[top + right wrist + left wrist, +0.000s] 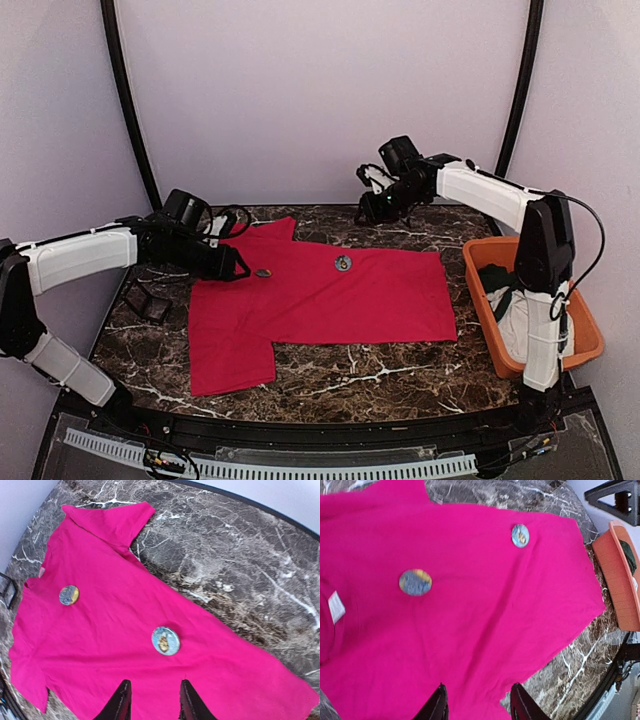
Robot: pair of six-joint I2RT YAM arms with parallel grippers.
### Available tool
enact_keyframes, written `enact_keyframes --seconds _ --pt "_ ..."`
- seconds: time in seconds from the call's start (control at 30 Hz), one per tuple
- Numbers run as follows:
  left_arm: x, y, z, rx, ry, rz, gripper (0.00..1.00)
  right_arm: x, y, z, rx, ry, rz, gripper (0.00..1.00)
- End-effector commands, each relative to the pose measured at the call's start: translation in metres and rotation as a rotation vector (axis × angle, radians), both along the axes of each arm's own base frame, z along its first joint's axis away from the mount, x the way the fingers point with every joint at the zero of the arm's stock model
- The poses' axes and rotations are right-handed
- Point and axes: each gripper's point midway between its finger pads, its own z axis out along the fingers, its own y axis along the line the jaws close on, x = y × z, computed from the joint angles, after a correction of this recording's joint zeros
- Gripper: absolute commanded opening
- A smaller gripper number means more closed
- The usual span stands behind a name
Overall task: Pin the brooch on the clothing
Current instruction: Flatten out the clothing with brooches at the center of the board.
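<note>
1. Red T-shirt (330,295) lies flat, front up, mid-table, collar end twd the left arm, hem twd the right-hand side; one sleeve points to the far edge, the other to the near edge.
2. Collar brooch (264,272): round, blue/yellow face, sits on the shirt just by the neckline. Can't tell if pinned or only lying there.
3. Centre brooch (343,263): round, pale rim, on the chest area nr the shirt's far edge. Pin state can't be told either.
4. Left gripper (235,268) is at the collar edge, collar brooch just beside it on the shirt side. Wrist view: fingers (440,705) spread, nothing betw them, red fabric under them, collar brooch (415,582) ahead and off to one side, not touching. White neck tag (336,606) shows at the collar.
5. Right gripper (365,212) is raised over the table's far edge, past the shirt, apart from both brooches. Wrist view: fingers (124,702) parted, empty, centre brooch (165,640) just ahead of the gap, in line w/ it, no contact.
6. Marble table (400,370) under everything.
7. Orange bin (585,335) at the right-hand side, close beside the shirt, holds a dark green garment (505,280) and a white cloth (515,320).
8. Small black object (148,300) on the table nr the left arm, off the shirt.
</note>
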Motion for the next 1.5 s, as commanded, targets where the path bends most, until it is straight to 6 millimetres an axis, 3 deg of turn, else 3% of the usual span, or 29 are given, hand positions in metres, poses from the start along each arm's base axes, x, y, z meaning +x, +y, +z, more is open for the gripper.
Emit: enact_keyframes --seconds 0.0,0.1,0.13,0.17,0.37,0.73,0.97,1.27,1.37,1.47 --pt "0.046 -0.023 0.008 -0.067 -0.081 0.015 0.36 -0.002 0.020 -0.040 0.079 0.121 0.005 0.29" --pt "0.072 -0.039 -0.016 -0.084 -0.064 0.013 0.28 -0.004 0.034 -0.057 0.120 0.170 0.029 0.27" --pt "0.080 -0.043 -0.015 -0.090 -0.070 0.012 0.27 -0.003 0.038 -0.061 0.129 0.179 0.033 0.27" --pt "0.085 -0.046 -0.030 -0.084 -0.047 0.018 0.26 -0.004 0.042 -0.066 0.139 0.191 0.040 0.27" --pt "0.104 -0.046 -0.062 -0.090 -0.007 0.057 0.23 0.002 0.054 -0.086 0.169 0.239 0.050 0.27" --pt "0.110 -0.033 -0.087 -0.096 0.034 0.101 0.23 0.012 0.065 -0.115 0.178 0.281 0.046 0.28" --pt "0.100 -0.032 -0.107 -0.101 0.100 0.102 0.23 0.012 0.063 -0.127 0.163 0.309 0.026 0.28" --pt "0.098 -0.035 -0.110 -0.129 0.110 0.097 0.23 0.009 0.062 -0.135 0.159 0.334 0.027 0.29" --pt "0.105 -0.036 -0.088 -0.160 0.061 0.100 0.26 0.006 0.064 -0.113 0.181 0.309 0.049 0.30" --pt "0.116 -0.031 -0.055 -0.206 -0.007 0.123 0.33 0.006 0.058 -0.073 0.184 0.238 0.056 0.32"
